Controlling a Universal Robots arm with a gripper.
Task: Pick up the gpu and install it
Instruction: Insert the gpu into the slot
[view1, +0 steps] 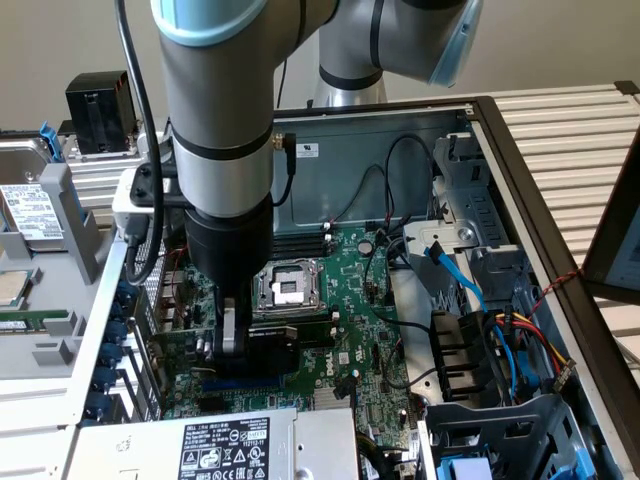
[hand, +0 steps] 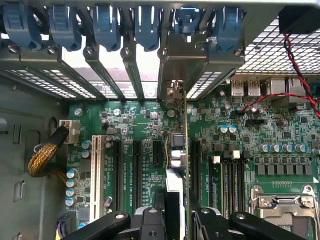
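1. In the wrist view, the gripper (hand: 179, 216) is nearest. Its 2 black fingers (hand: 150, 220) press in from either side of the gpu (hand: 176, 150), so it is clamped on the card.
2. The gpu is seen edge-on. It runs away from the camera, upright over the green motherboard (hand: 145, 115), between the black expansion slots.
3. Beyond the card, its metal bracket (hand: 182, 57) stands among the row of blue latches (hand: 107, 25) at the rear wall of the case.
4. To one side of the card are a white slot (hand: 95, 170) and a braided yellow cable (hand: 45, 155). To the other side are the CPU socket (hand: 285, 205) and a red-and-black wire pair (hand: 295, 65).
5. In the exterior view, a labelled power supply (view1: 225, 445) lies at the lower centre of the frame, closest to the camera.
6. Just behind it, at lower left of centre, the arm (view1: 215, 100) points straight down into the open computer case (view1: 370, 150). The card's black body shows at the fingers, low over the board and just above a blue slot (view1: 245, 381). I cannot tell whether it is seated.
7. A blue data cable (view1: 460, 275) hangs at centre right.
8. Farthest back, a black cube-shaped box (view1: 100, 105) sits at upper left. A hard drive (view1: 30, 205) lies at the left edge.
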